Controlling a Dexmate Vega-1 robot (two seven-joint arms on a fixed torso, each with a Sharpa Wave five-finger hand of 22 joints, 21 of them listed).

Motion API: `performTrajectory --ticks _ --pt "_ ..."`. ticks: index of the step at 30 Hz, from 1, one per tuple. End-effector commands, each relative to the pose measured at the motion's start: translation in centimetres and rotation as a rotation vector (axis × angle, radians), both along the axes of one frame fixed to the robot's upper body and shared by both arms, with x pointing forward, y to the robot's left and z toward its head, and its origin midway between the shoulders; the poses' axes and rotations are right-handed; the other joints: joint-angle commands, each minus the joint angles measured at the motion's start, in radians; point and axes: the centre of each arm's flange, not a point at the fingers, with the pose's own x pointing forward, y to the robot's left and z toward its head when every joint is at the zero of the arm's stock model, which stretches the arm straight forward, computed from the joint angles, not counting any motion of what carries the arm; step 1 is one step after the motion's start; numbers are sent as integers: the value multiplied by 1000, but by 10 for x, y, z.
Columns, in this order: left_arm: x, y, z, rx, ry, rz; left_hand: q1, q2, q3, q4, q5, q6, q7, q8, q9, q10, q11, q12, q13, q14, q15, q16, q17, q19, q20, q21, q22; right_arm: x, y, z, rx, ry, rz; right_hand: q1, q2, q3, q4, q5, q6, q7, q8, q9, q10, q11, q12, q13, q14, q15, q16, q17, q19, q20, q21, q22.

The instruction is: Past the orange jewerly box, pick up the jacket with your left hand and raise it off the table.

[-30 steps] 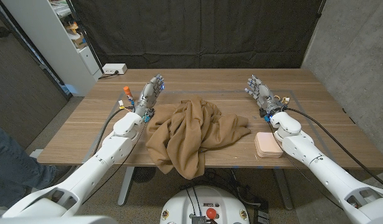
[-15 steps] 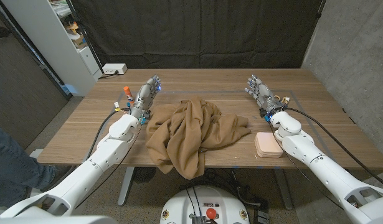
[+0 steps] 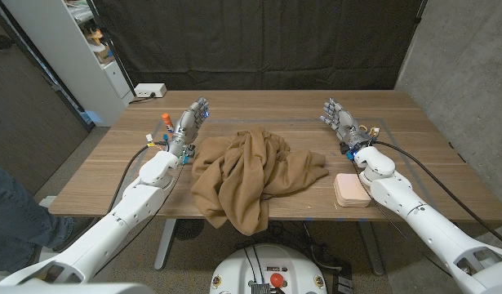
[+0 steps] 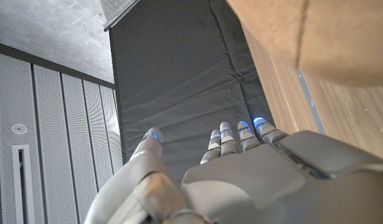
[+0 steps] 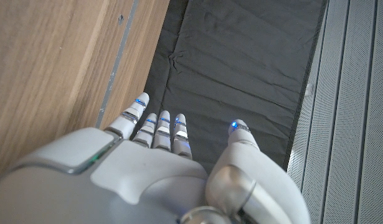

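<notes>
Wooden desk (image 3: 414, 131) before black curtain. Your jacket (image 3: 255, 174): tan soft fabric, crumpled in folds, heaped mid-desk, one flap hanging over near edge. Orange jewelry box (image 3: 351, 189) near desk's right near edge, beside your right forearm. Your left hand (image 3: 190, 124) just beside jacket, fingers apart, holding nothing. Your right hand (image 3: 339, 119) likewise spread, empty.

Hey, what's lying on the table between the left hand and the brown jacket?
Nothing: the head view shows bare wood between the left hand and the jacket.
</notes>
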Motion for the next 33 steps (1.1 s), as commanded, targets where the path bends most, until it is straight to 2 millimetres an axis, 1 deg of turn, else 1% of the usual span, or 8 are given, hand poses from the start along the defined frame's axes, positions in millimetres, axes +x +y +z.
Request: performTrajectory --ticks 1,15,19,24,33 --pt "-11 0 0 16 -33 12 7 3 2 -7 0 7 8 3 4 5 2 3 2 6 8 5 5 -6 0 4 5 -3 -2 2 -1 -9 -6 7 4 5 -5 5 6 0 4 2 10 -2 3 2 8 -2 6 3 8 0 6 5" --pt "-29 -1 6 34 -98 -4 9 3 1 -10 -1 9 6 2 4 6 1 3 3 9 8 5 5 -6 2 4 5 -2 1 6 1 -12 -1 6 5 5 -5 5 7 -1 5 3 11 -2 3 2 8 0 6 4 7 -1 6 5" --pt "-31 -1 6 14 -105 -41 9 4 1 -11 -1 9 6 2 4 8 1 3 3 10 8 5 5 -6 3 4 5 -1 2 6 -3 -16 1 6 4 4 -5 4 7 0 4 3 11 -2 3 2 8 -1 6 3 7 -1 6 5" --pt "-36 -1 7 26 -120 -33 10 4 0 -12 -1 12 7 2 4 10 5 3 3 12 10 5 5 -5 3 4 5 -1 2 6 -4 -15 -1 6 4 4 -5 4 7 -1 5 3 11 -2 3 2 9 -2 6 3 7 0 6 5" --pt "-43 -3 8 50 -143 -24 10 4 0 -13 -2 13 8 3 4 11 3 3 3 14 10 6 5 -4 3 5 5 -2 3 7 -9 -22 1 7 4 4 -6 4 8 -1 5 3 12 -2 4 2 8 -1 6 3 7 0 6 5"
